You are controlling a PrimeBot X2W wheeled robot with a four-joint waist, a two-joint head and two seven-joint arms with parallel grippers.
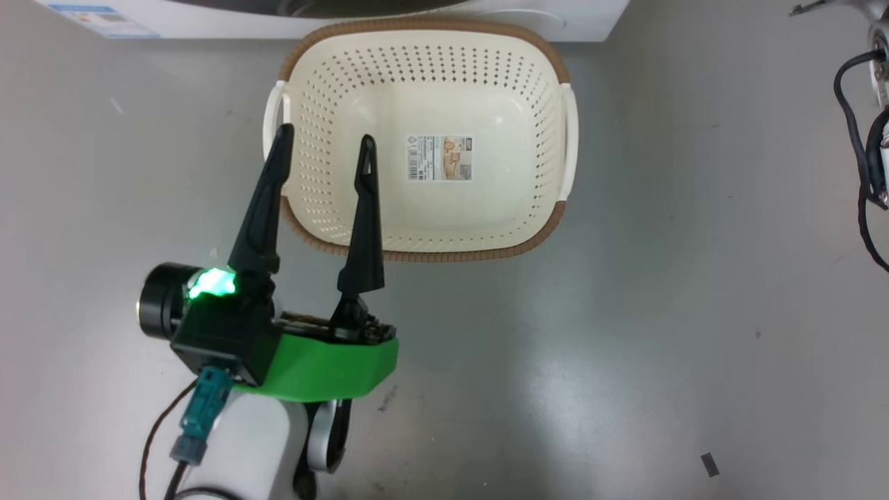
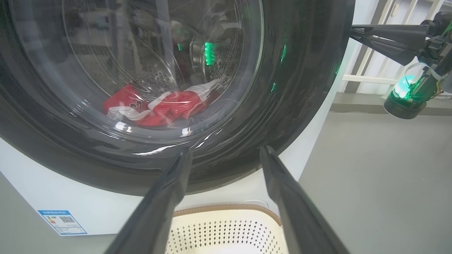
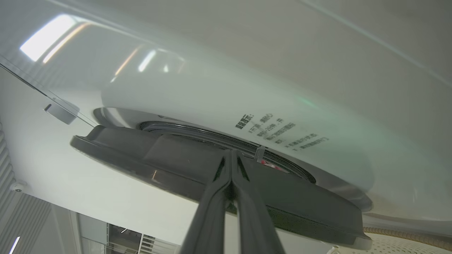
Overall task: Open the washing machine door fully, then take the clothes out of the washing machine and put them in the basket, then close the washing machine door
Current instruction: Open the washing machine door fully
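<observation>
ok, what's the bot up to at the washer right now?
Early in the job. The right gripper, shut, sits at the edge of the washing machine door, which looks barely ajar. The left gripper hangs open over the basket, empty on the floor before the washing machine. The clothes lie inside, behind the glass.

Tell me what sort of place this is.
Probably a laundry test corner in a lab or workshop rather than a home: a white front-loading washing machine with red clothes behind its glass door, a perforated basket on the bare grey floor, and loose black cables.
</observation>
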